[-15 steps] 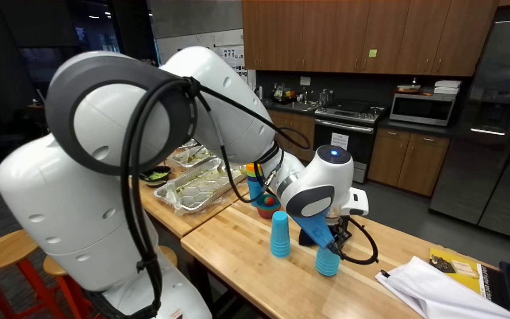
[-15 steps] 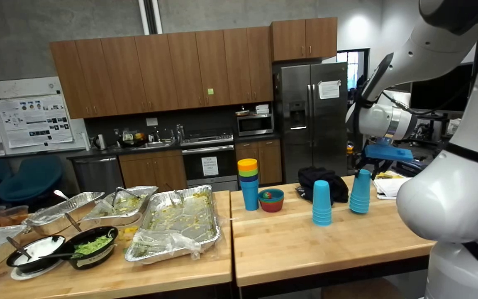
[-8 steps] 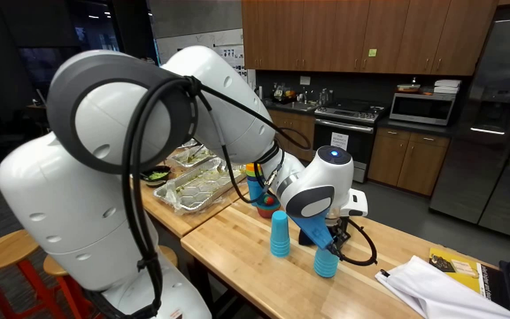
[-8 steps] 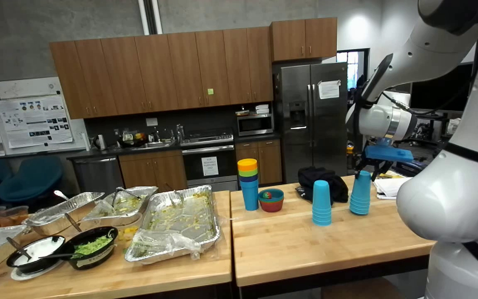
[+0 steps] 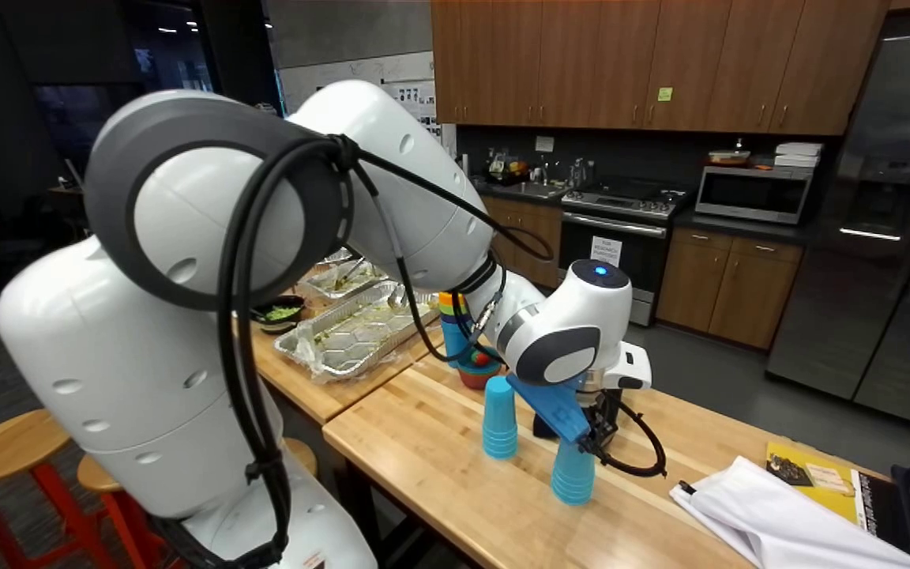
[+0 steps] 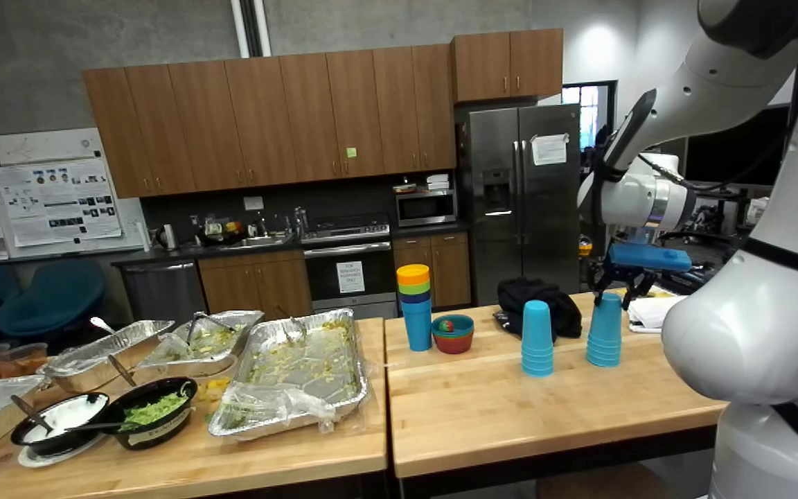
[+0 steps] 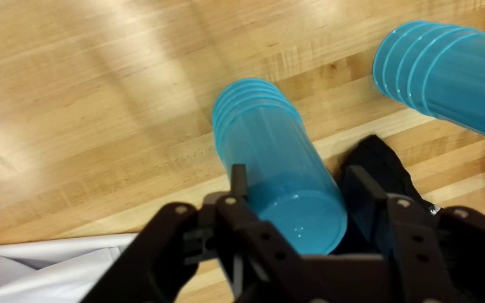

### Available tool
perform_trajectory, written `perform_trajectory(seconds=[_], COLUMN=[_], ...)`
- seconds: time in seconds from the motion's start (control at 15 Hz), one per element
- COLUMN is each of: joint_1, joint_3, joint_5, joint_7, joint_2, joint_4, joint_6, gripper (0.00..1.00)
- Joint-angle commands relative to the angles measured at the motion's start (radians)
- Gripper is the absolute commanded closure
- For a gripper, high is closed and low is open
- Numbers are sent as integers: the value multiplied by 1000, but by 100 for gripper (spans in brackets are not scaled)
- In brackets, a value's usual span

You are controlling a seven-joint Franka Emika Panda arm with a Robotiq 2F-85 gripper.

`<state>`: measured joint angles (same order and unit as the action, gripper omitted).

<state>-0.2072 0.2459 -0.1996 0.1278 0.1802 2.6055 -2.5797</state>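
Beyond the wooden worktop (image 6: 468, 409), a white paper sign (image 6: 350, 277) reads "FOR RESEARCH PURPOSES ONLY". The gripper (image 7: 303, 183) clamps an upturned blue plastic cup stack (image 7: 267, 143) between its jaws.

In the wrist view, white shine glows on the wooden table (image 7: 154, 92) left of the gripped blue cup stack (image 7: 263, 130), with soft shadow stripes too. The black gripper (image 7: 299, 181) around that stack looks dark and fuzzy. In an exterior view, the wall (image 6: 598, 45) high above the stack glows bright, and in an exterior view the room (image 5: 36, 71) far off to its left is nearly black.
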Motion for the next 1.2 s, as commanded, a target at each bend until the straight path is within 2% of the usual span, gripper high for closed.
perform_trajectory(seconds=[0.0,0.2,0.27,0.4,0.47,0.67,0.73,0.8,0.93,1.0,1.07,1.13], joint_1=[10,6,6,5,8,12,5,-24,-41,79,-43,57], joint_3=[10,1,1,-2,0,4,-2,-26,-32,46,-30,37], joint_5=[-20,7,12,20,16,10,39,121,195,-8,200,39], joint_7=[29,16,17,12,30,47,38,-29,-48,170,-41,133], joint_2=[8,14,15,18,23,29,36,36,47,103,50,98], joint_4=[3,11,11,18,26,42,54,85,106,101,117,101], joint_6=[-6,-25,-24,-43,-70,-107,-125,-257,-308,-130,-289,-113], gripper=[66,66,16,16,66,66,66,66,66,66,66,66])
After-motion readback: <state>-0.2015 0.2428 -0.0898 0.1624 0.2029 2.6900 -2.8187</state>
